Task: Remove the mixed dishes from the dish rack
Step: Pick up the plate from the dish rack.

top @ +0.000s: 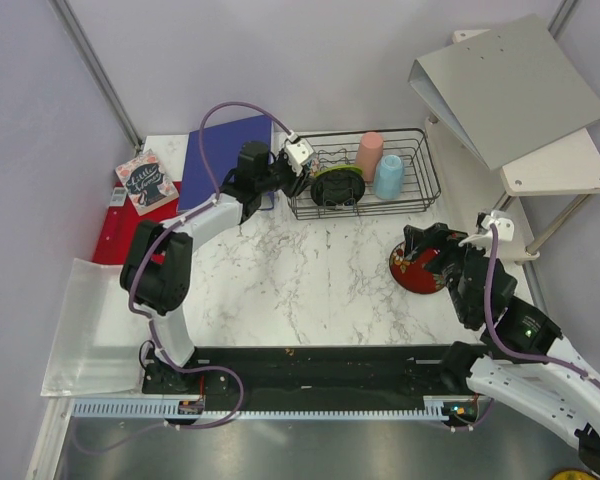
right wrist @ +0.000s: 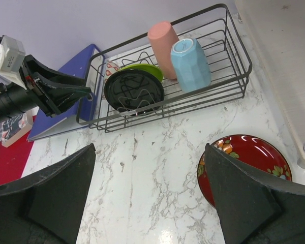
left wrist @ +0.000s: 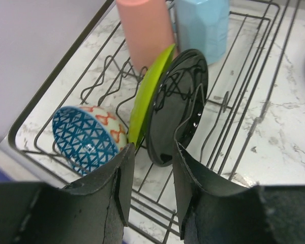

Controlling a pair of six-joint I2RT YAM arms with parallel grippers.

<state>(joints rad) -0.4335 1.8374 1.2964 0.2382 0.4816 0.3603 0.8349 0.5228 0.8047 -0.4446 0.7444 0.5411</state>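
The dish rack (top: 415, 165), a rectangular basket of thin dark wire with wavy upright dividers, sits at the upper centre of the top view on the white, grey-veined marble tabletop (top: 310, 270). Its left end is just beside a flat blue binder (top: 225, 160). In the left wrist view a small blue patterned bowl (left wrist: 86, 137) lies tipped on its side at the lower left, its inside covered in a blue triangle lattice and its outside patterned in orange. To its right a smooth lime-green bowl (left wrist: 147, 96) stands on edge, and a glossy black round dish (left wrist: 180, 101) leans against it, mirroring the wire. At the top of that frame a matte, cylindrical tall pink cup (left wrist: 145, 30) and a faceted light blue cup (left wrist: 201, 25) stand side by side. The left pincer (left wrist: 151, 193) is at the rack's left end, its dark textured fingers parted with a narrow gap, grasping nothing. The red-and-black floral lacquer bowl (right wrist: 249, 162), shiny red inside, rests on the tabletop outside the rack, at the lower right of the right wrist view. The right pincer (right wrist: 150, 152) hangs released and spread wide above the marble.
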